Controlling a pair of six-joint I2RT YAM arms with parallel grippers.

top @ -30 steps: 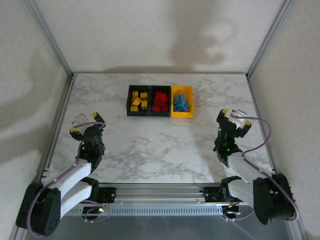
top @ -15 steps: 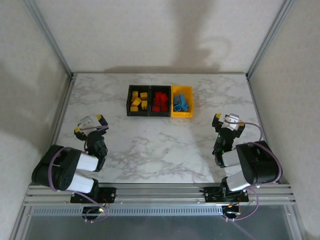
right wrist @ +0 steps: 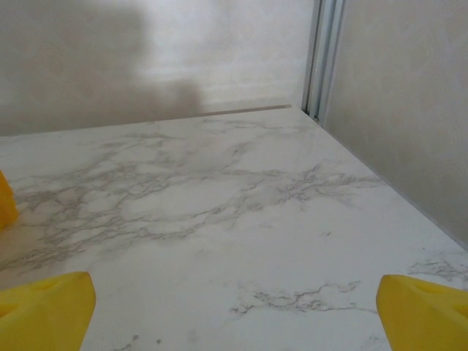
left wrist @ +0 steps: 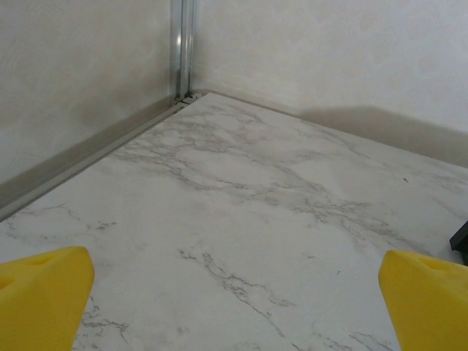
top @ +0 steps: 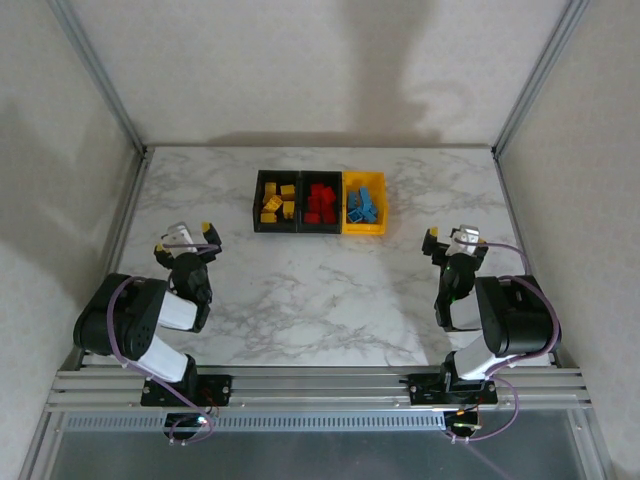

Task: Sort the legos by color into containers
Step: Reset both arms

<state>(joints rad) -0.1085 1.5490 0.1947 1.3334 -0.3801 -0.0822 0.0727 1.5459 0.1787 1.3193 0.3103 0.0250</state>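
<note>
Three joined bins stand at the back middle of the marble table. The left black bin (top: 257, 203) holds yellow legos (top: 275, 203), the middle black bin (top: 321, 178) holds red legos (top: 320, 203), and the yellow bin (top: 376, 204) holds blue legos (top: 361, 206). My left gripper (top: 184, 238) hovers near the table's left side, open, with bare marble between its yellow fingertips (left wrist: 40, 292). My right gripper (top: 456, 242) is near the right side, also open and empty, yellow fingertips (right wrist: 428, 311) wide apart. Both grippers are well apart from the bins.
Both arms are folded over their bases at the near edge. Metal frame posts (top: 100, 80) and white walls enclose the table. A black bin corner (left wrist: 461, 238) shows at the right edge of the left wrist view, and a yellow bin edge (right wrist: 6, 197) at the left edge of the right wrist view.
Both arms have swung their elbows forward, toward the table. The grippers shifted only slightly and stayed open and empty.
</note>
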